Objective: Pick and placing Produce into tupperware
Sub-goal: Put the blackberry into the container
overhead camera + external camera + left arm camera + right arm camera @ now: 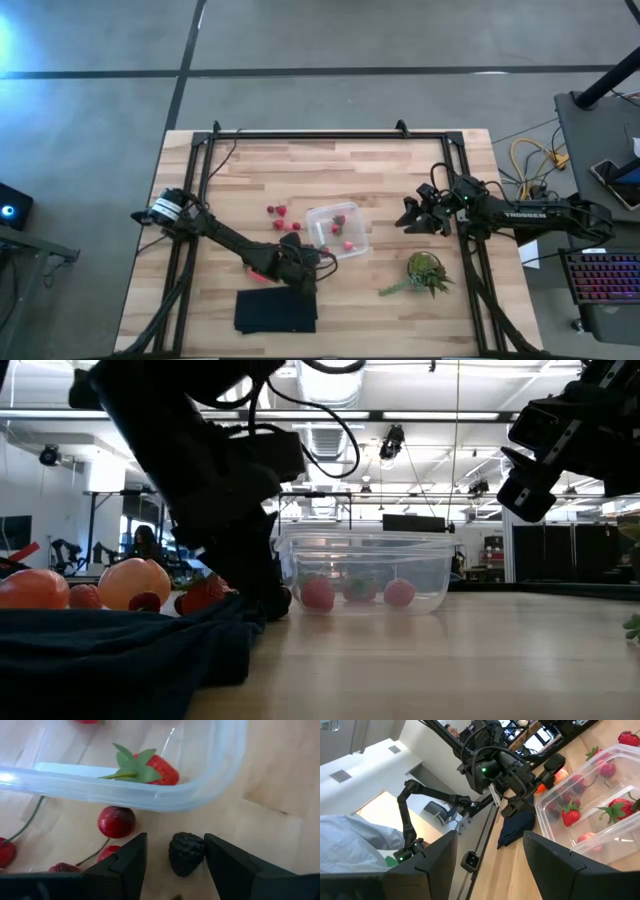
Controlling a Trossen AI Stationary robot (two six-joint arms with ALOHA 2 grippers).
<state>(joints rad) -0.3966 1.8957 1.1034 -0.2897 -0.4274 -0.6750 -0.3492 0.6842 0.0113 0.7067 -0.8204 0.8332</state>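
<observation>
Left gripper (175,857) low beside the tupperware (200,785), jaws part-open astride a dark blackberry-like piece (186,853) on the table, not yet clamped. Probably light, bumpy, slightly squashy: best pinched across its middle, gently. Right gripper (418,216) waiting to the right, jaws apart, empty.

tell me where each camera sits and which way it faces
High: overhead, straight down on the table; both arms show.
Low: table height, level through the tupperware into the room; arms hang in from above.
Left wrist: past the left tool, astride a dark berry.
Right wrist: past the right tool, toward the left arm.
All four share the tupperware.
</observation>
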